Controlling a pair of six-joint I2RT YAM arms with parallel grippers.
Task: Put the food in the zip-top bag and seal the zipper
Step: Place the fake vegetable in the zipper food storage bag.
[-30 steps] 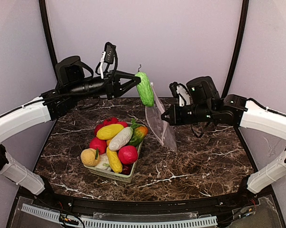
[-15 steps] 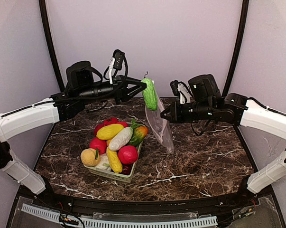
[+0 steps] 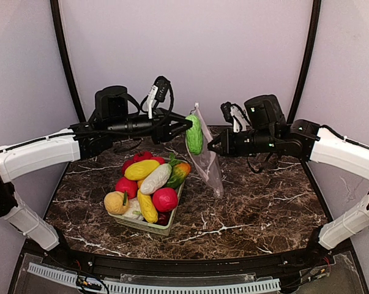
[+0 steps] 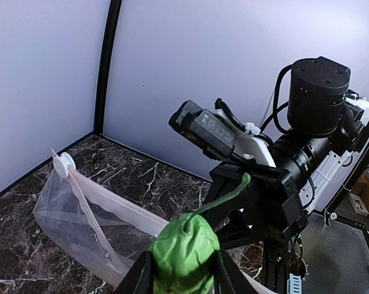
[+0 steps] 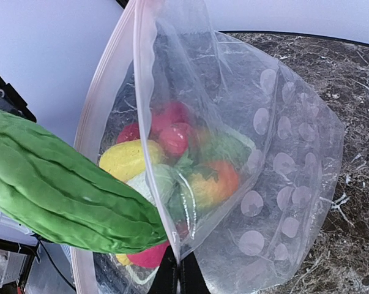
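A dark marble-patterned bench carries the scene, with both arms reaching inward above its far half. The left arm comes in from the left and the right arm from the right, and their hands are near each other over the far middle.

The zip-top bag, clear and printed with pale dots, hangs in the air from the right hand. That hand is clenched on one edge of the bag's film, as the right wrist view shows at its bottom edge. The bag's lower corner reaches down toward the bench; whether it touches I cannot tell. Its mouth gapes toward the left.

A pale green slatted basket stands on the near left part of the bench, well apart from the bag. It is heaped with the food: red, yellow, white, tan and orange toy pieces.

The left hand is grasping a green ridged gourd, one finger on each side, with its stem pointing up. The gourd's tip sits just at the bag's lip; whether it is past the rim I cannot tell.

The pink zipper runs along the mouth unsealed, with its white slider at the far end.
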